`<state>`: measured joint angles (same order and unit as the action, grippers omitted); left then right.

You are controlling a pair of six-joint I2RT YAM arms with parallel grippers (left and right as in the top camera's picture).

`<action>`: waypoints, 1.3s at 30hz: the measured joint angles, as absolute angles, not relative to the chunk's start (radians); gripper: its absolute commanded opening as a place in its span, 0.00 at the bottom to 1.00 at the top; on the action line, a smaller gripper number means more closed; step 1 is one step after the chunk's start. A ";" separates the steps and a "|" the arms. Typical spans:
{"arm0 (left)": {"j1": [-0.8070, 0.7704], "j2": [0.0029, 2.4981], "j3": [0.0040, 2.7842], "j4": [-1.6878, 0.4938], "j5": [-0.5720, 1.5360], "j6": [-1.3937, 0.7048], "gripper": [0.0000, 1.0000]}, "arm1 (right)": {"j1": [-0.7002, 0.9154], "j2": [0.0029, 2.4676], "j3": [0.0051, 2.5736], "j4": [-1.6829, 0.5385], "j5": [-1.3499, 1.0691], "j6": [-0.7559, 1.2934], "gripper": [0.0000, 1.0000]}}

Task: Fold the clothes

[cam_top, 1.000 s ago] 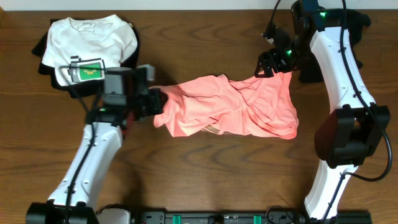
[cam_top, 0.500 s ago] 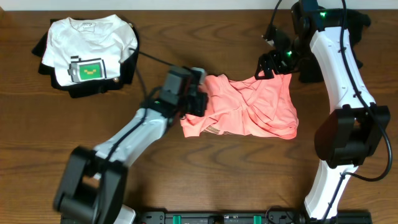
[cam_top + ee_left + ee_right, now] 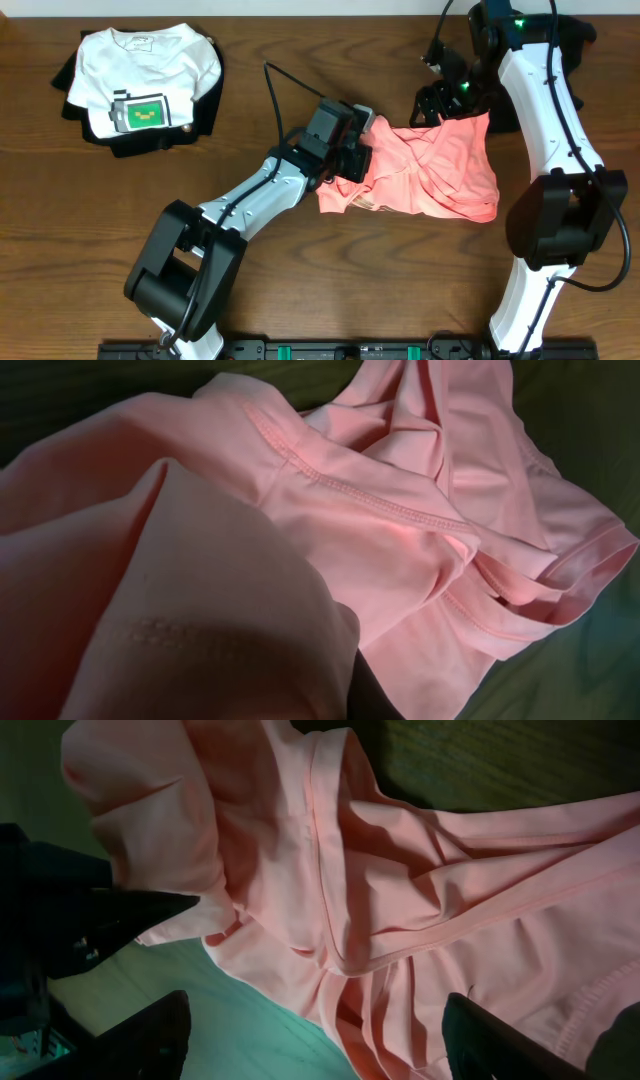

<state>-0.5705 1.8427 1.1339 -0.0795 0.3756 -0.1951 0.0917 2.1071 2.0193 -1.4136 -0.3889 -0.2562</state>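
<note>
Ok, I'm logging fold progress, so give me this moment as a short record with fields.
pink T-shirt: crumpled, unfolded, mid-table
left gripper: shut on the shirt's left edge
right gripper: open, over the shirt's far edge
white T-shirt: folded, on a dark pile, far left corner
table: dark wood

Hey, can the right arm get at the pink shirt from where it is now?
Probably yes. The right fingers hang open well above the pink shirt at its far edge, and nothing lies between them and the cloth.
</note>
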 measured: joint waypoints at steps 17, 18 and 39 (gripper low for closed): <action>-0.509 1.725 1.134 -0.192 0.336 -0.183 0.98 | 0.092 2.107 2.020 -1.342 -0.388 -0.256 0.78; -0.497 1.684 1.134 -0.205 0.336 -0.183 0.98 | 0.093 2.107 2.020 -1.332 -0.389 -0.260 0.78; 0.002 1.178 1.139 -0.544 0.326 -0.274 0.98 | 0.520 2.108 2.005 -1.147 -0.042 -0.138 0.68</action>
<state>0.0021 1.1782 1.1389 -0.5438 0.3264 -0.2745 0.5201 2.1078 2.0052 -1.1469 -0.0422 -0.1379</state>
